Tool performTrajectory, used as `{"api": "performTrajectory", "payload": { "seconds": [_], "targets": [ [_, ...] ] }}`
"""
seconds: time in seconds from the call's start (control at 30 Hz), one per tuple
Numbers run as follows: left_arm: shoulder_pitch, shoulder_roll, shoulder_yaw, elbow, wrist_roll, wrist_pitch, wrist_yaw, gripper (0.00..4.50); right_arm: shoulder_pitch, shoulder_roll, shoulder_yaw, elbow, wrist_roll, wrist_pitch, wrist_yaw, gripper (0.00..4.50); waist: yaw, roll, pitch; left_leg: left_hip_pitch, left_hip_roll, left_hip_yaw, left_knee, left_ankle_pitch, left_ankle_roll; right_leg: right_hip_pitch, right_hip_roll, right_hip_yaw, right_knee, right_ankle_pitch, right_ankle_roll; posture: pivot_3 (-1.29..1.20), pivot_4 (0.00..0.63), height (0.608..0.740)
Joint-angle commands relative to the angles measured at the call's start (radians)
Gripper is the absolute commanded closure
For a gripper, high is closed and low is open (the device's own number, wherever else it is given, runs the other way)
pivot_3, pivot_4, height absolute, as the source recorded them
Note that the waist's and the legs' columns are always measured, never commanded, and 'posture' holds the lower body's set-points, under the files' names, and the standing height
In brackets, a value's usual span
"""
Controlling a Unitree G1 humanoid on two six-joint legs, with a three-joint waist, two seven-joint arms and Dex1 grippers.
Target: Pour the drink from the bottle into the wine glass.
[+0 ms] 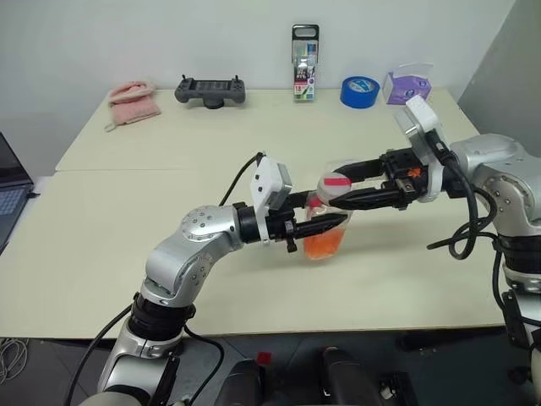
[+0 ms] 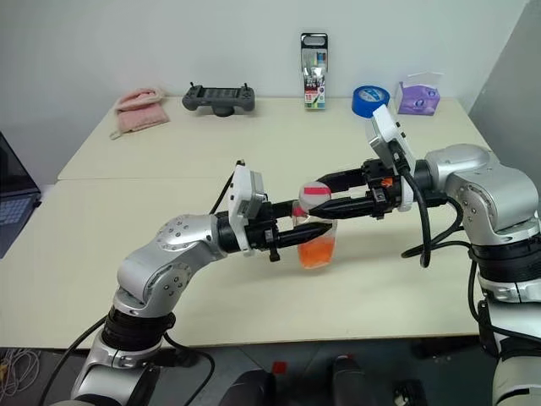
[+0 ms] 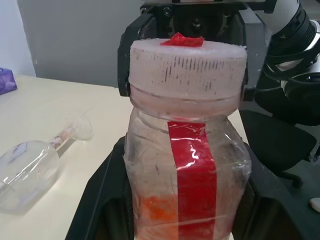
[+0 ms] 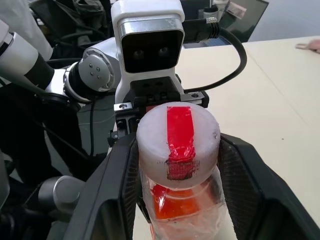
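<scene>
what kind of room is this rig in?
Probably an office or lab used for robot trials. Plain pale tables stand against a bare white wall, with a handheld controller, a roll of blue tape and a marker pack along the back, and a laptop at the side.

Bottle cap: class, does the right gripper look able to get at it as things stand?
Probably yes. The left gripper holds the bottle by its body, leaving the cap exposed on top. The right gripper is already around the cap, with nothing between them.
</scene>
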Motion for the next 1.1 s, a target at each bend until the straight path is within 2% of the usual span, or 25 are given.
{"api": "performTrajectory", "payload": {
  "seconds": [0.03, 0.13, 0.17, 0.23, 0.37, 0.53, 0.83, 1.1],
  "targets": [
    [-0.008, 0.003, 0.029, 0.001, 0.009, -0.01, 0.021, 2.67, -0.027, 0.012, -0.042, -0.057, 0.081, 0.022, 0.043, 1.17, 0.004, 0.0, 0.0, 0.0, 0.0, 0.0, 0.0, 0.0, 0.0, 0.0, -0.001, 0.0, 0.0, 0.0, 0.0, 0.0, 0.15, 0.74],
    [-0.015, 0.007, 0.024, 0.019, 0.026, -0.024, 0.019, 2.67, 0.028, -0.002, -0.106, -0.143, 0.11, 0.049, -0.032, 0.09, 0.008, 0.0, 0.0, -0.001, 0.0, -0.001, 0.001, 0.0, 0.0, 0.0, -0.002, 0.0, 0.0, 0.0, 0.0, 0.0, 0.15, 0.74],
    [-0.016, 0.005, 0.022, 0.028, 0.036, -0.033, 0.022, 2.67, 0.05, -0.002, -0.132, -0.172, 0.121, 0.063, -0.07, 0.0, 0.008, 0.0, 0.0, -0.001, 0.0, -0.001, 0.001, 0.0, 0.0, 0.0, -0.002, -0.001, 0.0, 0.0, 0.0, 0.0, 0.15, 0.74],
    [-0.014, 0.005, 0.014, 0.042, 0.053, -0.049, 0.019, 2.68, 0.097, 0.008, -0.196, -0.24, 0.151, 0.11, -0.188, 0.0, 0.01, 0.0, 0.0, -0.002, 0.0, -0.001, 0.001, 0.0, 0.0, 0.0, -0.002, -0.001, 0.0, 0.0, 0.0, 0.0, 0.15, 0.74],
    [-0.019, -0.001, 0.003, 0.063, 0.074, -0.069, 0.011, 2.68, 0.126, 0.105, -0.279, -0.385, 0.158, 0.208, -0.553, 0.0, 0.006, 0.0, 0.0, -0.002, -0.001, -0.001, 0.002, 0.0, 0.0, 0.0, -0.003, 0.0, 0.0, 0.0, 0.0, 0.0, 0.15, 0.74],
    [-0.029, -0.025, -0.006, 0.09, 0.094, -0.088, -0.001, 2.68, 0.174, 0.17, -0.34, -0.538, 0.243, 0.358, -0.836, 0.0, 0.009, 0.0, 0.0, -0.003, 0.0, -0.002, 0.001, 0.0, 0.0, -0.001, -0.002, -0.001, 0.0, 0.0, 0.0, 0.0, 0.15, 0.74],
    [-0.057, -0.039, -0.004, 0.149, 0.125, -0.134, -0.029, 2.68, 0.19, 0.199, -0.333, -0.644, 0.308, 0.536, -1.137, 0.0, 0.009, 0.0, 0.0, -0.003, -0.001, -0.001, 0.002, 0.0, 0.0, -0.001, -0.003, 0.0, 0.0, 0.0, 0.0, 0.0, 0.15, 0.74],
    [-0.067, -0.037, 0.0, 0.176, 0.142, -0.158, -0.041, 2.68, 0.189, 0.214, -0.328, -0.637, 0.396, 0.594, -1.234, 0.0, 0.008, 0.0, 0.0, -0.003, -0.001, -0.001, 0.002, 0.0, 0.0, -0.001, -0.003, 0.0, 0.0, 0.0, 0.0, 0.0, 0.15, 0.74]
  ]
}}
